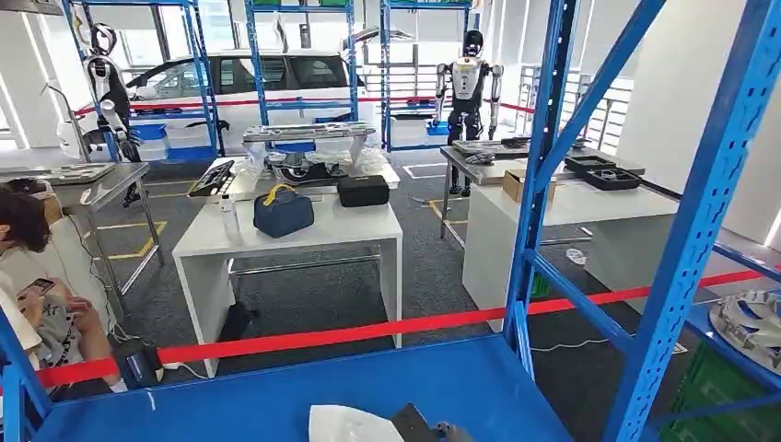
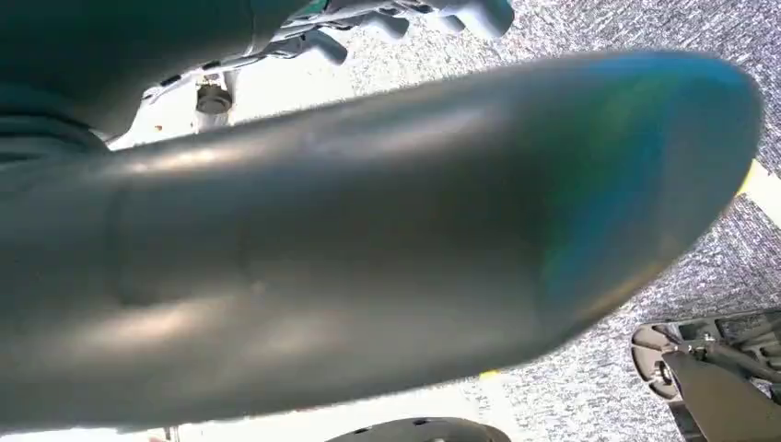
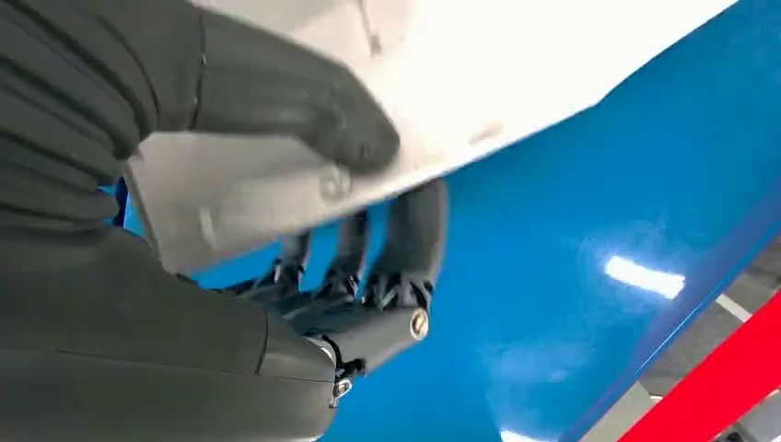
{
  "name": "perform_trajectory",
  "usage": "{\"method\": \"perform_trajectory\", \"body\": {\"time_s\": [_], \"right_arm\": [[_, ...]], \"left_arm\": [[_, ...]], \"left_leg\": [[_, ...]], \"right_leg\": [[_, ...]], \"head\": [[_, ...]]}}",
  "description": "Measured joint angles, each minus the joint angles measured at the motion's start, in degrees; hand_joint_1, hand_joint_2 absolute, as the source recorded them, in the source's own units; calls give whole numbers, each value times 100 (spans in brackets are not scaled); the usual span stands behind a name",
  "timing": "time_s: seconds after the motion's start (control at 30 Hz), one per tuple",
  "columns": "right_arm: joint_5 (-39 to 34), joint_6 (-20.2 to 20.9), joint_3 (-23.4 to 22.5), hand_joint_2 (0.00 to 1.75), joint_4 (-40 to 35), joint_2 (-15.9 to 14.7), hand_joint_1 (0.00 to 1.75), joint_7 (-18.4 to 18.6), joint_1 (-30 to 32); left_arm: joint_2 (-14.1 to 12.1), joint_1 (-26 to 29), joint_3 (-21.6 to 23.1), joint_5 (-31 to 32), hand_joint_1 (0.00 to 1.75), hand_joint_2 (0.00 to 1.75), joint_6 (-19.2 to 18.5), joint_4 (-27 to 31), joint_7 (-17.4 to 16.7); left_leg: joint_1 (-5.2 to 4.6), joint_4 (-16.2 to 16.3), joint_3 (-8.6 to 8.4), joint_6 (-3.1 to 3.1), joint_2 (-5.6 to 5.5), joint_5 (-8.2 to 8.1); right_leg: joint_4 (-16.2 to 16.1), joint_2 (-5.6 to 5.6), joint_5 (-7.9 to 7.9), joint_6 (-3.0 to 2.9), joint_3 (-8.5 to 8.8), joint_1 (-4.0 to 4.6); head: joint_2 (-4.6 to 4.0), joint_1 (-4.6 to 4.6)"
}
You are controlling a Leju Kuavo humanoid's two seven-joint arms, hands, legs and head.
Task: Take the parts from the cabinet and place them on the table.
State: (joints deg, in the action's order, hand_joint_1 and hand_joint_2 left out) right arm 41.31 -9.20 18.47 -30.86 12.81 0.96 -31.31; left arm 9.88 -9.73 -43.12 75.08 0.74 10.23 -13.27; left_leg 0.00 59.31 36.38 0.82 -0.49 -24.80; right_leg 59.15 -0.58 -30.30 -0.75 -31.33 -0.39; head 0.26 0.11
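Right hand (image 3: 304,230) has a pale flat part (image 3: 442,83) pinched, thumb on one face and fingers (image 3: 414,221) curled under it, just over the blue shelf (image 1: 276,396) at the near edge. Left hand (image 2: 368,239): can't tell, too blurry. White table (image 1: 304,230) sits farther back.

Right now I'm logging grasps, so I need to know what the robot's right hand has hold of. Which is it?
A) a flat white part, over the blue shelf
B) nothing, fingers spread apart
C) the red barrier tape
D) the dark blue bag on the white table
A: in the right wrist view the right hand clamps the flat white part, thumb on one face and fingers on the other, above the blue shelf.
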Motion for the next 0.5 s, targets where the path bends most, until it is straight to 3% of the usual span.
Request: {"method": "perform_trajectory", "body": {"time_s": [0.5], "right_arm": [[-57, 85, 0, 175, 28, -2, 175, -17, 0]], "left_arm": [[0, -6, -2, -4, 0, 0, -4, 0, 7]], "left_leg": [[0, 0, 0, 0, 0, 0]], "right_leg": [[0, 0, 0, 0, 2, 0]], "head": [[0, 0]]}}
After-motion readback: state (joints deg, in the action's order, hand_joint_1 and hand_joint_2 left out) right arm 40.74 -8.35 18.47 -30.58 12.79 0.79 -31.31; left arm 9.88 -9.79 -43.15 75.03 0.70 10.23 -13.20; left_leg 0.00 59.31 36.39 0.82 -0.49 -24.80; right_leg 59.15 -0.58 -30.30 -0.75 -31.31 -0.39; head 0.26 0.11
